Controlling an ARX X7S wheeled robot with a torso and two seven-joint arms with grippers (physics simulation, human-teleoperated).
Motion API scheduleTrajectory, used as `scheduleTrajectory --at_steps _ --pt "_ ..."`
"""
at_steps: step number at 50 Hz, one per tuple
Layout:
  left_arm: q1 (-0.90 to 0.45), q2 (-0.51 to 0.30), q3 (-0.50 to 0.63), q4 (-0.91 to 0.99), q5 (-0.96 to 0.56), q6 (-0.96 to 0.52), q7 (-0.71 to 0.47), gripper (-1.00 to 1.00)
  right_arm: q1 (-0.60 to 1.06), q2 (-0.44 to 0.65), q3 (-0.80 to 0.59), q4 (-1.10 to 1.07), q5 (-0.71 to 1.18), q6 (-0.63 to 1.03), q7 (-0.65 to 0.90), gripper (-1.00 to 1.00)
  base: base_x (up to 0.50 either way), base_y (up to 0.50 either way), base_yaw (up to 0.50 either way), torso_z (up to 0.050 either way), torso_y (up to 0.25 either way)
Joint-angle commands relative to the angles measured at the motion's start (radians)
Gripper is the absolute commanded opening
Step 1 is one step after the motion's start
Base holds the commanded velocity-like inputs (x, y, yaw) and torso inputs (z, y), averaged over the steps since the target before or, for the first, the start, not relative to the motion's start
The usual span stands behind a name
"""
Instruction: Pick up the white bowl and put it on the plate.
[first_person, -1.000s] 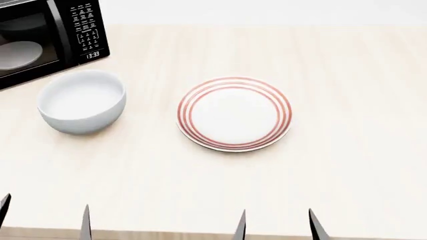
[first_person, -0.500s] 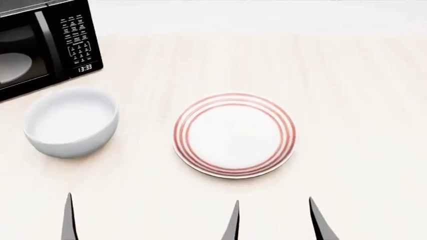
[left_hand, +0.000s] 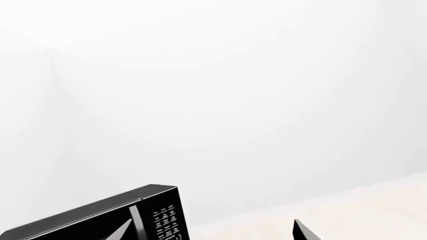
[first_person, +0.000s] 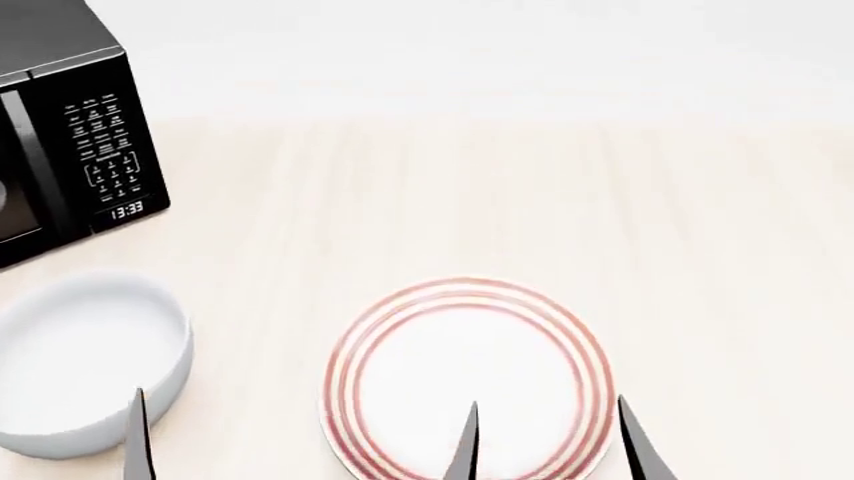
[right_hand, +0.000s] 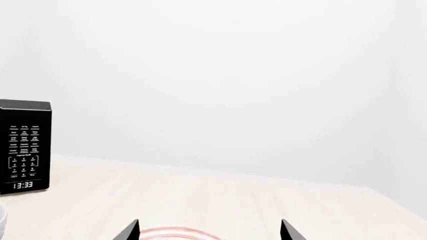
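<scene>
Jaws of both grippers stand apart and empty. Right gripper (first_person: 547, 445) shows two dark tips at the lower edge of the head view, in front of the plate (first_person: 467, 375). Left gripper (first_person: 80, 440) shows one tip in the head view, in front of the bowl (first_person: 87, 365); the left wrist view shows two separated tips.

Step in hand, as judged: approach, before any grasp. The bowl rests upright on the desk (first_person: 534, 200), untouched, beside the plate and apart from it. A microwave (first_person: 67, 120) stands behind the bowl.

Next move, as judged: bring the left gripper over the bowl's near wall, set one jaw inside and one outside the rim, then close. The thick, smooth wall may slip; seat the jaws deep before lifting. Keep clear of the microwave.
</scene>
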Motion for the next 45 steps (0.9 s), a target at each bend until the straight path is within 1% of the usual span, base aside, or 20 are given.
scheduleTrajectory --at_steps 1,3,11,18,19,21,22,25,27,28,31,33,34,35,36,38,40,41,42,45 --pt "-0.001 0.013 -0.025 -0.015 0.011 0.018 0.0 1.0 0.001 -0.011 0.018 0.001 -0.025 -0.012 0.002 1.0 0.5 0.0 0.0 0.0 0.0" --pt "-0.001 0.012 -0.024 -0.019 0.011 0.018 -0.003 1.0 0.004 -0.015 0.02 0.004 -0.041 -0.006 0.02 1.0 0.45 0.0 0.0 0.0 0.0" --pt "-0.001 0.01 -0.02 0.023 0.019 -0.026 -0.001 1.0 0.008 -0.007 0.009 0.011 -0.047 -0.004 0.03 1.0 0.0 0.0 0.0 0.0 0.002" --pt "0.002 0.014 -0.05 0.188 0.019 -0.182 0.032 1.0 0.007 0.0 0.0 0.02 -0.042 -0.011 0.032 1.0 0.0 0.0 0.0 0.0 0.0" --pt "-0.004 0.016 -0.058 0.233 0.034 -0.248 0.044 1.0 0.007 -0.001 -0.001 0.023 -0.04 -0.012 0.032 1.0 0.0 0.0 0.0 0.0 0.0" --pt "-0.019 0.015 -0.073 0.285 0.024 -0.301 0.063 1.0 0.007 0.001 -0.004 0.025 -0.04 -0.013 0.035 1.0 0.0 0.0 0.0 0.0 0.0" --pt "-0.048 0.011 -0.08 0.333 0.039 -0.373 0.084 1.0 0.007 0.001 -0.005 0.029 -0.04 -0.016 0.036 1.0 0.0 0.0 0.0 0.0 0.0" --pt "-0.108 0.016 -0.095 0.394 0.066 -0.473 0.135 1.0 0.008 0.003 -0.008 0.031 -0.039 -0.017 0.038 1.0 0.0 0.0 0.0 0.0 0.0" --pt "-0.175 0.147 -0.173 0.395 0.184 -0.473 0.332 1.0 0.008 0.003 -0.009 0.036 -0.036 -0.022 0.04 1.0 0.0 0.0 0.0 0.0 0.0" --pt "-0.23 0.179 -0.205 0.395 0.213 -0.503 0.4 1.0 0.009 0.005 -0.013 0.041 -0.04 -0.022 0.041 1.0 0.0 0.0 0.0 0.0 0.0" --pt "-0.338 0.18 -0.248 0.396 0.224 -0.602 0.461 1.0 0.011 0.004 -0.024 0.053 -0.043 -0.028 0.043 1.0 0.0 0.0 0.0 0.0 0.0" --pt "-0.383 0.18 -0.269 0.396 0.232 -0.636 0.502 1.0 0.006 0.007 -0.033 0.056 -0.05 -0.033 0.046 1.0 0.0 0.0 0.0 0.0 0.0" --pt "-0.468 0.18 -0.304 0.396 0.214 -0.736 0.558 1.0 0.0 0.009 -0.037 0.057 -0.054 -0.04 0.048 1.0 0.0 0.0 0.0 0.0 0.0" --pt "-0.513 0.18 -0.319 0.396 0.22 -0.786 0.584 1.0 0.001 0.009 -0.038 0.056 -0.055 -0.036 0.049 1.0 0.0 0.0 0.0 0.0 0.0" --pt "-0.579 0.179 -0.318 0.395 0.316 -0.84 0.663 1.0 0.004 0.009 -0.037 0.05 -0.054 -0.029 0.049 1.0 0.0 0.0 0.0 0.0 0.0" --pt "-0.65 0.161 -0.331 0.383 0.362 -0.937 0.718 1.0 0.01 0.011 -0.037 0.055 -0.053 -0.028 0.05 1.0 0.0 0.0 0.0 0.0 0.0" --pt "-0.676 0.145 -0.353 0.343 0.352 -0.965 0.722 1.0 0.014 0.012 -0.036 0.06 -0.05 -0.028 0.052 1.0 0.0 0.0 0.0 0.0 0.0" --pt "-0.676 0.135 -0.388 0.265 0.333 -0.946 0.706 1.0 0.017 0.012 -0.035 0.063 -0.049 -0.026 0.052 1.0 0.0 0.0 0.0 0.0 0.0" --pt "-0.67 0.137 -0.406 0.234 0.317 -0.928 0.694 1.0 0.015 0.014 -0.036 0.062 -0.048 -0.029 0.053 1.0 0.0 0.0 0.0 0.0 0.0" --pt "-0.692 0.146 -0.485 0.108 0.275 -0.967 0.679 1.0 0.007 0.018 -0.038 0.082 -0.048 -0.051 0.058 1.0 0.0 0.0 0.0 0.0 0.0"
